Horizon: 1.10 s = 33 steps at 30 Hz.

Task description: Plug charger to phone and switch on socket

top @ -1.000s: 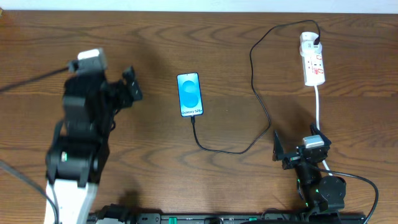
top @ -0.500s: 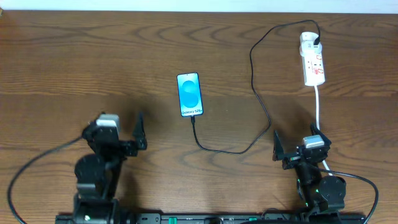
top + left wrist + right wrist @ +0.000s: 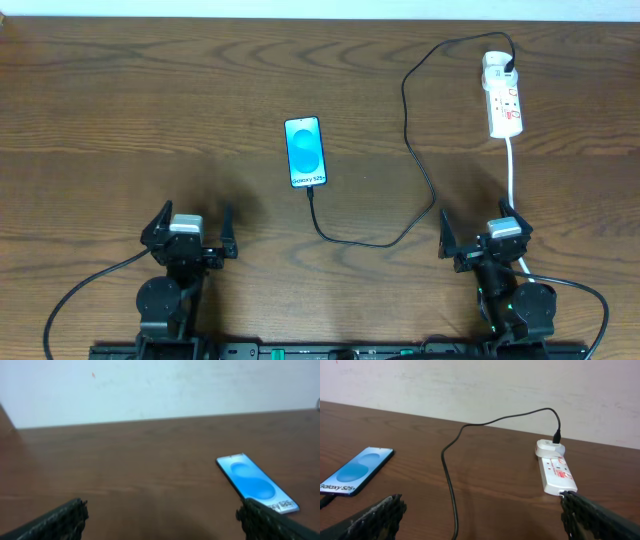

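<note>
While both arms are held above the table (image 3: 120, 90), on the robot's side of the phone (image 3: 306, 152), I can see that nothing is being held. The left gripper (image 3: 192, 224) is back and to the left of the phone with its two fingers spread wide and empty. The right gripper (image 3: 481, 238) is back and far to the right of the phone, also spread wide and empty. The phone lies flat, screen up and glowing blue. The charger (image 3: 420, 170) is a thin black wire that meets the near end of the phone, loops off to the right of it, and runs up to the socket (image 3: 504, 105). The socket lies far to the right of the phone and a bit farther away. The black plug sits in the far end of the socket. I cannot tell if the little tip is pushed all the way into the phone, and the red switches are too small for me to see if they are on. Here is what I think could go wrong. If the right arm reaches for the switch, it may catch the loop of wire, and the pull could drag the phone or tug the tip out. A push could also slide the light socket away, or land on the wrong switch. The thick white cord (image 3: 512, 165) runs back toward the right gripper and could get snagged too.
</note>
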### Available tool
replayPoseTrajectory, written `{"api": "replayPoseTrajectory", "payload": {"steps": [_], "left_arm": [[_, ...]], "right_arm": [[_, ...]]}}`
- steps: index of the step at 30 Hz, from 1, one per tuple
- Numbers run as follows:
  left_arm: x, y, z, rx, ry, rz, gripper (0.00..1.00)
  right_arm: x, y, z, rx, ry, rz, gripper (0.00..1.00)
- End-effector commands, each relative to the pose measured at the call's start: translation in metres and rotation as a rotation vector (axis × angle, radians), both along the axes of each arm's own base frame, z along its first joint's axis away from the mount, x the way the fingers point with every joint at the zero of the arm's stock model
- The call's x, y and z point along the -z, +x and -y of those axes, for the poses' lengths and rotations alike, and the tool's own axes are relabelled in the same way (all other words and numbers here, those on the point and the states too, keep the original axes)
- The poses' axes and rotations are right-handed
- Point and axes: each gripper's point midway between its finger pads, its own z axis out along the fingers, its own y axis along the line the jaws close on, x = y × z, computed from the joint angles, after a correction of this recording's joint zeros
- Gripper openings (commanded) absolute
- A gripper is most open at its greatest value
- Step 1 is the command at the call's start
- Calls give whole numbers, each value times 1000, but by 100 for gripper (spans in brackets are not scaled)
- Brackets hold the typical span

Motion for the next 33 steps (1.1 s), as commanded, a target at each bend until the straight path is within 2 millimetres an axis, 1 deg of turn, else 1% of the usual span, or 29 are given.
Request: {"api": "replayPoseTrajectory", "payload": {"steps": [1, 6, 33], "left_arm": [[11, -1, -4, -19, 27, -21, 99], [11, -1, -7, -36, 30, -22, 99], [12, -1, -7, -35, 30, -26, 98]], "right_arm": [[0, 0, 0, 3, 7, -2, 99], [0, 0, 0, 3, 7, -2, 99], [1, 0, 0, 3, 7, -3, 99]]}}
